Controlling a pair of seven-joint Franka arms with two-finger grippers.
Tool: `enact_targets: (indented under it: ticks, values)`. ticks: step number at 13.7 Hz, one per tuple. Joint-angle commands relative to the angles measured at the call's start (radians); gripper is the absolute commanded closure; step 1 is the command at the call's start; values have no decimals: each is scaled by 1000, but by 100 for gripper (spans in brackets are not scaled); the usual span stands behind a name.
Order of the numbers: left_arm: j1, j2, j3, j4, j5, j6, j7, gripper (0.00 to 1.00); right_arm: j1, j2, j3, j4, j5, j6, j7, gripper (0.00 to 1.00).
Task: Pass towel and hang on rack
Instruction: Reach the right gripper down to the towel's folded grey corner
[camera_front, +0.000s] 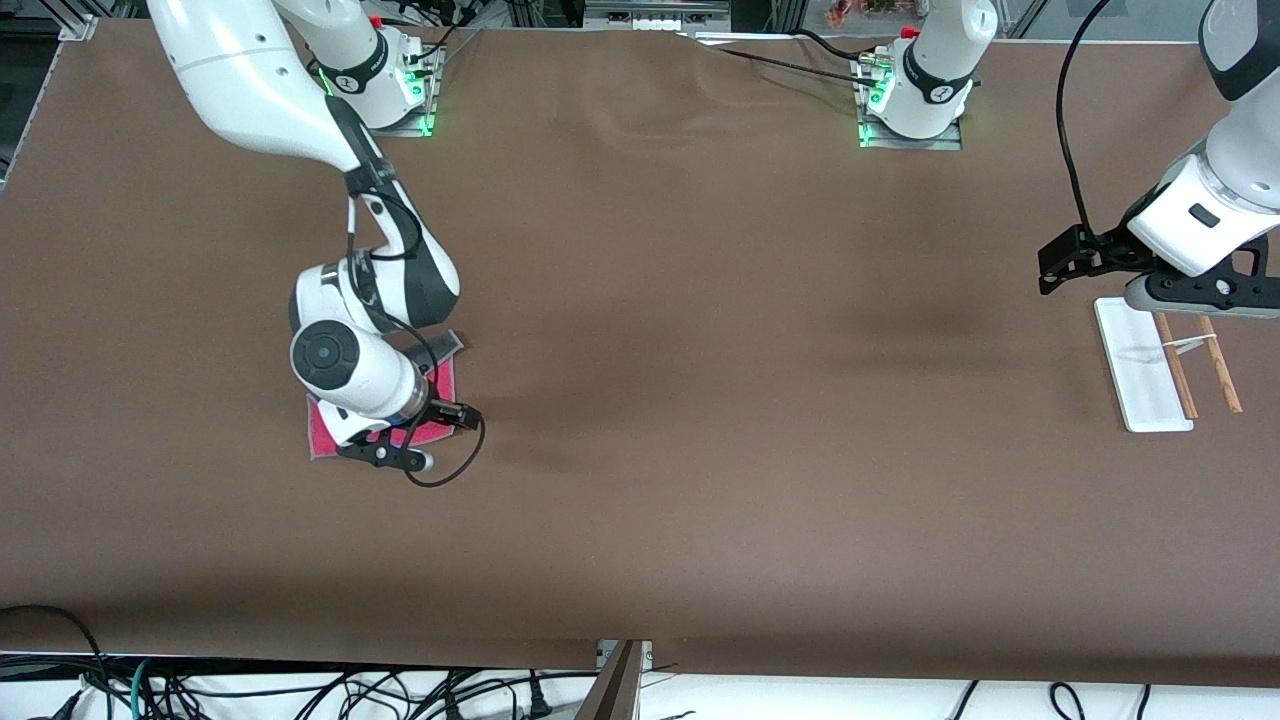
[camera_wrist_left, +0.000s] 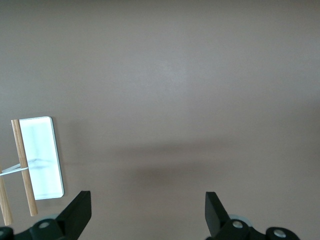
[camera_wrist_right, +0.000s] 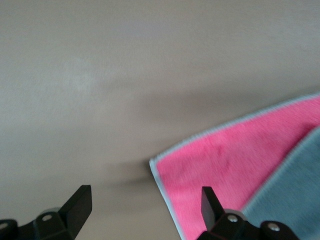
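Observation:
The towel (camera_front: 325, 432) lies flat on the table toward the right arm's end, pink face up, with one corner folded over so the dark grey face shows. My right gripper (camera_front: 385, 455) is open just above it. In the right wrist view the towel (camera_wrist_right: 235, 160) has a light-edged corner between the fingers of the right gripper (camera_wrist_right: 145, 200); one finger is over pink cloth, the other over bare table. The rack (camera_front: 1140, 365) stands at the left arm's end, a white base with two brown rods. My left gripper (camera_front: 1200, 295) hangs open and empty above it, as the left wrist view (camera_wrist_left: 147, 205) shows, with the rack (camera_wrist_left: 42, 157) at the picture's edge.
The brown table top (camera_front: 700, 350) lies between towel and rack. A cable loop (camera_front: 450, 470) hangs from the right wrist beside the towel. Both arm bases (camera_front: 915, 110) stand along the table's edge farthest from the front camera.

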Motion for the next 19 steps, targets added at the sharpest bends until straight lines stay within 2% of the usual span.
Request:
enact_targets:
  ticks: [1, 4, 6, 9, 11, 13, 15, 16, 19]
  values:
    - [-1, 12, -5, 30, 21, -19, -4, 0, 0, 43, -3, 31, -10, 27, 18, 4]
    - [-2, 12, -5, 30, 23, -21, -4, 0, -1, 63, -6, 25, -21, 88, 11, 10]
    - [-1, 12, -5, 30, 21, -21, -4, 0, -4, 63, -6, 13, -21, 84, 8, 22]
    - [-2, 12, -5, 30, 21, -19, -4, 0, -11, 61, -6, -9, -21, 87, 5, 45]
    - [-1, 12, -5, 30, 21, -19, -4, 0, -11, 63, -6, -11, -18, 87, 7, 49]
    - [-2, 12, -5, 30, 23, -19, -4, 0, -9, 63, -4, -12, -7, 81, 10, 68]
    - [-2, 12, -5, 30, 21, -19, -4, 0, -9, 58, -3, -15, -4, 65, 11, 93]
    - [-1, 12, -5, 30, 21, -19, -4, 0, -8, 55, -3, -15, -4, 55, 13, 100]
    - [-1, 12, -5, 30, 21, -21, -4, 0, -8, 40, 3, -8, 1, 12, 10, 100]
